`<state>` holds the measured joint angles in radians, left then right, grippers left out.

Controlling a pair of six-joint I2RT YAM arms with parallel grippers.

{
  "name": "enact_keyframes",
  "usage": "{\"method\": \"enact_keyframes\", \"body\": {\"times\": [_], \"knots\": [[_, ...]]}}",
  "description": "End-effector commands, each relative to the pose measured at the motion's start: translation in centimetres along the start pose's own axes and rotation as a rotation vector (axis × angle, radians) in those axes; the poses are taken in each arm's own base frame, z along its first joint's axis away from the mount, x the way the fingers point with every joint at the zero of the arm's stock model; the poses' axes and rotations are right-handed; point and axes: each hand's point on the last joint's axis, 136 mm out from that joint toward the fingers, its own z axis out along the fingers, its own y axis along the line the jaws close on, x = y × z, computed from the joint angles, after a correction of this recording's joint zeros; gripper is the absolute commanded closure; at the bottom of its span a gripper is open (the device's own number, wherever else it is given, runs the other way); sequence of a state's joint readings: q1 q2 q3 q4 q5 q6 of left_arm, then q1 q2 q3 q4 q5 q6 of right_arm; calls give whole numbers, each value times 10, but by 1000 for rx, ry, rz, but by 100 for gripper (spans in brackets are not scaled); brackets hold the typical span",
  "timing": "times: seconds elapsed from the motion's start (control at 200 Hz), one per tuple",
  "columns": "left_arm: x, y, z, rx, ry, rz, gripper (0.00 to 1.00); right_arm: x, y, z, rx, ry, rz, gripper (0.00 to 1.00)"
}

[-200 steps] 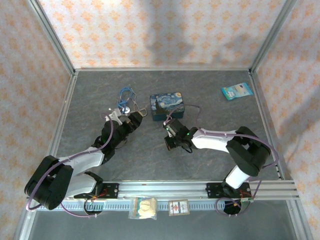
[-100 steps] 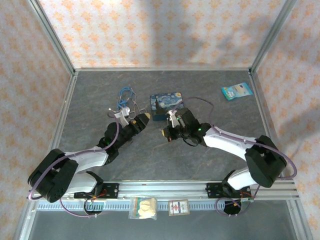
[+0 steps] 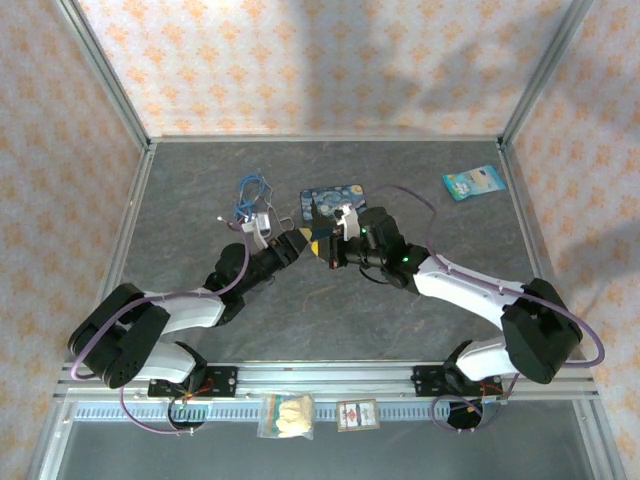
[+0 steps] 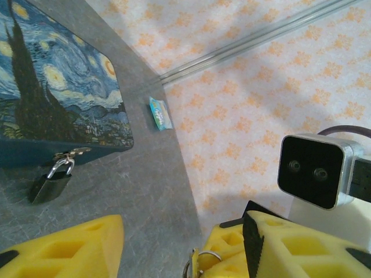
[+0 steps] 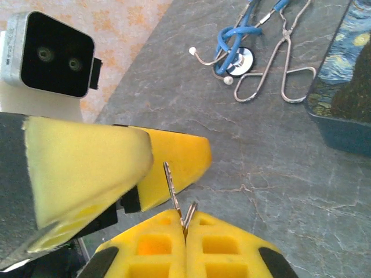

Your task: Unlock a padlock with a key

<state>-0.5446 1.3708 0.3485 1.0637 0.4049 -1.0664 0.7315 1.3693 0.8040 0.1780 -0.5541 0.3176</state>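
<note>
Brackets the key (image 5: 170, 184) with the left gripper (image 4: 182, 231), jaws half spread, contact unclear. Shows the padlock (image 4: 49, 185) ahead and left of those jaws, shackle through the hasp (image 4: 71, 154) of the Starry Night box (image 4: 58, 104), dark body down on the table (image 4: 145, 191). Pinches the key's ring end in the right gripper (image 5: 185, 223), pads pressed together, blade pointing out between the left jaws.

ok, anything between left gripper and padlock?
No. In the left wrist view the stretch from the left gripper to the padlock is bare table.
</note>
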Motion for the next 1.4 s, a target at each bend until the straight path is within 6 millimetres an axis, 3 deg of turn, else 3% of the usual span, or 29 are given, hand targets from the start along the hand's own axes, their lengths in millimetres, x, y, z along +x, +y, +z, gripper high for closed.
{"method": "enact_keyframes", "body": {"times": [0.0,0.14,0.51,0.576,0.701,0.826,1.076,1.391], "knots": [[-2,-18,6,54,1,53,49,-14,12,0,-58,-41,1,100],[0,-15,7,39,7,63,58,-11,11,2,-64,-31,5,100],[-1,-12,11,20,5,77,100,-10,11,2,-63,-26,1,100],[-2,-12,10,8,0,93,100,-14,13,-2,-63,-39,-6,87],[-7,-17,9,-19,-1,173,100,-29,18,-22,-65,-106,-43,48],[-13,-28,6,-32,-2,282,100,-47,27,-47,-91,-192,-73,35],[-18,-61,2,57,-3,376,100,-58,61,-55,-291,-236,-75,39],[-19,-92,-6,211,-27,313,100,-53,60,-49,-325,-232,-69,49]]}}
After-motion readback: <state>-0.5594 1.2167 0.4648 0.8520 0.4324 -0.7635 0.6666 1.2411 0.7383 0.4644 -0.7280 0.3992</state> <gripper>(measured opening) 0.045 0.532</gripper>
